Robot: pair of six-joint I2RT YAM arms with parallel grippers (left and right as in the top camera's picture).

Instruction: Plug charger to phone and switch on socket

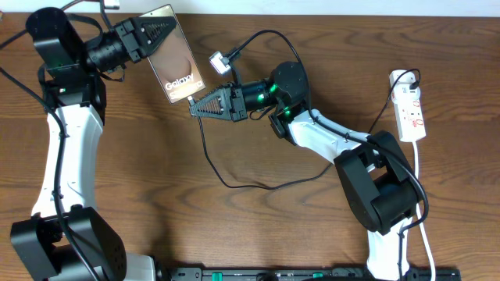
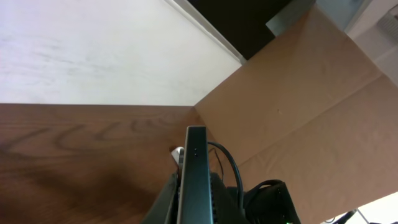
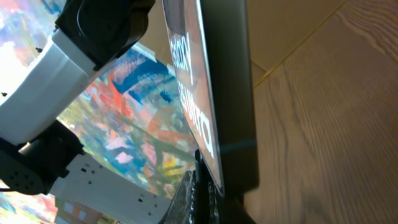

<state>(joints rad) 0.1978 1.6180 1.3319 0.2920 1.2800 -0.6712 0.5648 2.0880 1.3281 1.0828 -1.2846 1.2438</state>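
One phone (image 1: 176, 56), off the counter (image 1: 273, 226) at back left, tilted, screen up with the "Galaxy" text readable. The left tool (image 1: 160, 35) is clamped on its upper end. Left wrist view shows the phone (image 2: 196, 180) edge-on between that tool's fingers, with brown cardboard (image 2: 298, 93) behind. One charger (image 1: 209, 156): a thin black cable. Its tip end is at the phone's lower edge, pinched in the right tool (image 1: 195, 107), jaws together on it. Can't tell from any view whether the tip is seated in the port. Right wrist view is just the phone (image 3: 227, 93) very close, side edge and part of the screen text, with the plug itself hidden. From the right tool the cable drops toward the front, loops across mid-counter and runs right, under the right arm (image 1: 328, 140). The right arm's small white wrist camera is just right of the phone, a black lead arcing off it toward the right arm. One socket (image 1: 412, 109): a white strip with red marks, flat at the far right, well apart from the phone and both tools. Its white cord (image 1: 422, 203) trails toward the front edge. Switch state is too small to read.
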